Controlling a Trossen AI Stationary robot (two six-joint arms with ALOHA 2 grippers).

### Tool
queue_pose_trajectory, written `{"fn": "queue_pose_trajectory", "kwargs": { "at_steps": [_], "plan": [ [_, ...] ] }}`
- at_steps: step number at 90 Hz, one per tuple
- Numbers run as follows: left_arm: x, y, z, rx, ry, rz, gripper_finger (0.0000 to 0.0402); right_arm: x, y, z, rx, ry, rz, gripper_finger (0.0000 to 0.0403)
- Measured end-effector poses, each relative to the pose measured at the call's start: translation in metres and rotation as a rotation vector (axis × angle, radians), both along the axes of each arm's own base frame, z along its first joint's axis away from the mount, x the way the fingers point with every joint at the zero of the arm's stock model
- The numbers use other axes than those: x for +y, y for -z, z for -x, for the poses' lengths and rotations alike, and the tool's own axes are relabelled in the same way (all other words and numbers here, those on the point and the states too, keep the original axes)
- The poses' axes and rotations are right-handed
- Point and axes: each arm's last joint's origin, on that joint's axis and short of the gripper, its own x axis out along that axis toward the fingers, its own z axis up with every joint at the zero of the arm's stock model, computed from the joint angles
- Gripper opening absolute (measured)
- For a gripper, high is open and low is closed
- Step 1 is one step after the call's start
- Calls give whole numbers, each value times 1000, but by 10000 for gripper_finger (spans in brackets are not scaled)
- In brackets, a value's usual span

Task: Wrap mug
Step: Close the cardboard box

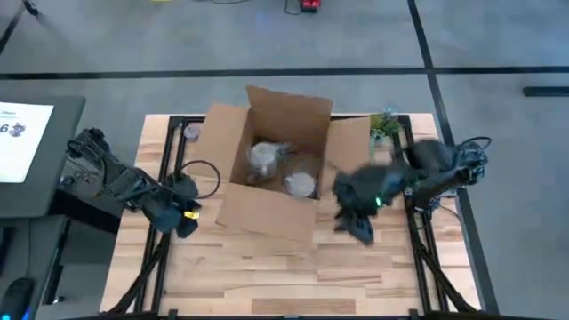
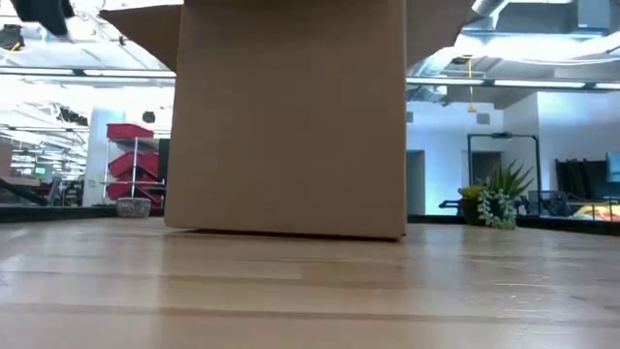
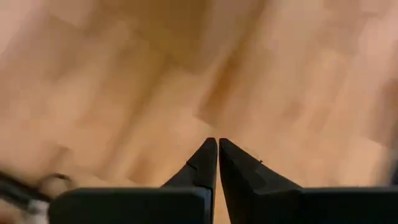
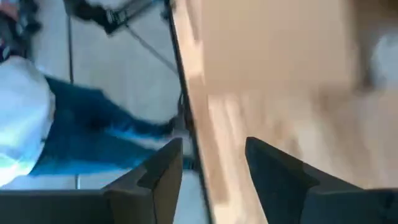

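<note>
Wooden worktop (image 1: 267, 267), open cardboard box (image 1: 267, 209) at centre. Inside it, a wrapped mug (image 1: 265, 158) toward the far left corner, and a second round item (image 1: 300, 185) nearer the box's right. Right pincer (image 1: 356, 227) hangs beside the box's right wall, fingers apart, empty; mug lies left and far of it. Left pincer (image 1: 182, 218) pressed shut, high over bare planks left of the box. Right arm looks nearer.

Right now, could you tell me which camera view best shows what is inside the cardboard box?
The high view: it looks down into the open cardboard box, showing two wrapped bundles. The low view shows only its outer wall; the right wrist view a blurred side; the left wrist view nothing.
</note>
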Motion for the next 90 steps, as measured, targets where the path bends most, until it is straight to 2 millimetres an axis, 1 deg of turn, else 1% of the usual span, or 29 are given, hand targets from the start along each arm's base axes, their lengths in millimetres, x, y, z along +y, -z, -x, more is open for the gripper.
{"fn": "queue_pose_trajectory", "kwargs": {
  "at_steps": [7, 18, 26, 32, 39, 47, 57, 63, 73, 81, 90],
  "plan": [
    [3, 10, 1, 0, -19, -85, 0, 23, 17, 3, 120, 40, -6, 146],
    [7, 26, 2, 11, -86, -154, 0, 52, 54, 8, 328, 118, 29, 126],
    [13, 34, 5, 27, -161, -192, 0, 68, 81, 19, 454, 189, 84, 113],
    [18, 40, 8, 45, -219, -225, 0, 79, 100, 30, 506, 262, 150, 106],
    [23, 42, 10, 59, -278, -258, 0, 88, 119, 43, 509, 374, 242, 100],
    [26, 41, 10, 20, -304, -289, 0, 92, 137, 58, 456, 531, 339, 95],
    [25, 32, 5, -72, -285, -310, 0, 93, 158, 64, 321, 694, 428, 92],
    [22, 25, -1, -126, -250, -315, 0, 90, 163, 64, 229, 754, 469, 91],
    [15, 12, -13, -213, -162, -310, 0, 85, 162, 58, 86, 790, 517, 91],
    [9, -1, -22, -291, -90, -316, 0, 78, 156, 53, 19, 774, 558, 91],
    [4, -17, -34, -393, -43, -313, 0, 69, 143, 49, -42, 748, 591, 91]
  ]
}}
